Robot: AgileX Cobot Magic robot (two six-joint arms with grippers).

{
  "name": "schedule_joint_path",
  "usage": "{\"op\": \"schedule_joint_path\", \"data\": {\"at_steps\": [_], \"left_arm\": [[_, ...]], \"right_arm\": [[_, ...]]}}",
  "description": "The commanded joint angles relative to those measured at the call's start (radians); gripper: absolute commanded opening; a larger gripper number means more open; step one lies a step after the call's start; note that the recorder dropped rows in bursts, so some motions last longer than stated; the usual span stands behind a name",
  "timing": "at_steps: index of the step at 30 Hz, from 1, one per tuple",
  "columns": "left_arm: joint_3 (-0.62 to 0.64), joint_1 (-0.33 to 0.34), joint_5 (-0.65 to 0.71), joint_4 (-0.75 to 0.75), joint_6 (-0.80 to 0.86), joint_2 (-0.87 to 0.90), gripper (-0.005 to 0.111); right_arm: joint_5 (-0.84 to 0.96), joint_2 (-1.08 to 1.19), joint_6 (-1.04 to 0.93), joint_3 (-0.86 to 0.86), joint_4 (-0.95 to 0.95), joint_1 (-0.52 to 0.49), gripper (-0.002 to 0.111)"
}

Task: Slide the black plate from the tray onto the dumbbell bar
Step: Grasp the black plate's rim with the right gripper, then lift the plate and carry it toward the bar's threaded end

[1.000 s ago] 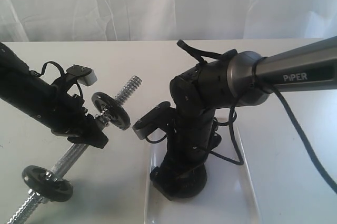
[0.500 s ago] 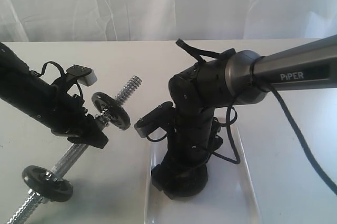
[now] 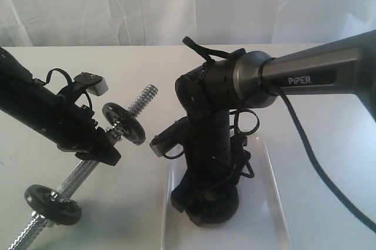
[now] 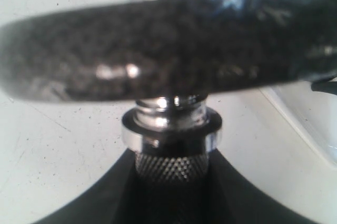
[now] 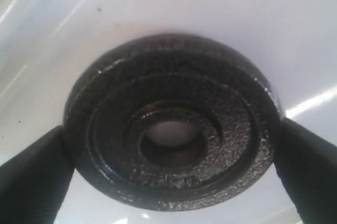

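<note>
On the white surface (image 3: 147,62), the tray (image 3: 267,215) carries the black plate (image 5: 171,124), flat between the jaws of your right gripper (image 5: 171,145), which press its rim on both sides (not lifted, as far as shows). Your left gripper (image 3: 110,141) has its jaws clamped on the dumbbell bar (image 3: 144,98), a bare threaded end beyond them. Lifting, aligning and sliding on all remain.

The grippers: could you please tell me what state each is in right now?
Left gripper: jaws closed on the dumbbell bar.
Right gripper: jaws closed on the black plate, flat on the tray.
</note>
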Motion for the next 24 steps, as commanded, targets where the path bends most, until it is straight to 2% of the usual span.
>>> {"op": "schedule_joint_path", "data": {"at_steps": [1,18,24], "left_arm": [[-0.020,-0.003,0.048,-0.081,0.023,-0.044,0.000],[-0.020,-0.003,0.058,-0.085,0.058,-0.048,0.000],[-0.020,-0.003,0.060,-0.085,0.058,-0.058,0.000]], "right_arm": [[0.069,0.013,-0.001,0.016,-0.021,-0.011,0.000],[0.008,-0.229,-0.029,0.018,0.016,-0.105,0.000],[-0.017,-0.276,-0.137,0.018,0.162,-0.184,0.000]]}}
